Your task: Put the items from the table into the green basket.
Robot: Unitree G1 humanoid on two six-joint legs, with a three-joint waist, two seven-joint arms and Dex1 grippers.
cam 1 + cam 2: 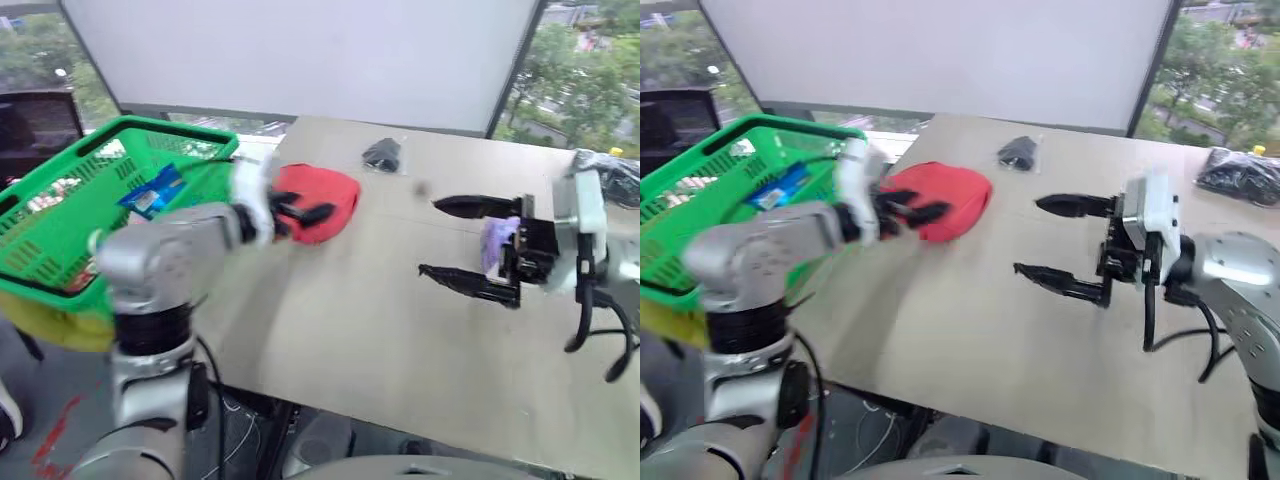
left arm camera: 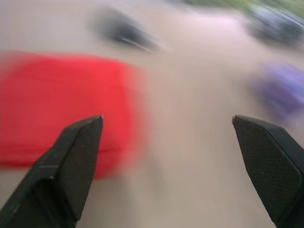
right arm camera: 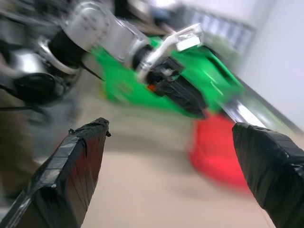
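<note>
The green basket [image 1: 60, 225] stands off the table's left end, with a blue item [image 1: 152, 190] inside it. A red pouch [image 1: 335, 195] lies on the table [image 1: 360, 330] beside the basket. My left gripper [image 1: 318, 208] hovers at the pouch's near side, open and empty, its fingers [image 2: 76, 152] spread wide. My right gripper [image 1: 450, 240] is open over the table's middle right, with nothing between its fingers [image 3: 76, 166]. A small purple box [image 1: 497, 240] shows just behind its base. One black bundle [image 1: 382, 153] lies at the far middle, another [image 1: 1240, 175] at the far right.
A white panel and windows stand behind the table's far edge. Something yellow [image 1: 50, 330] sits under the basket. Cables hang from my right wrist [image 1: 1150, 320]. Bare tabletop stretches between the two grippers and toward the near edge.
</note>
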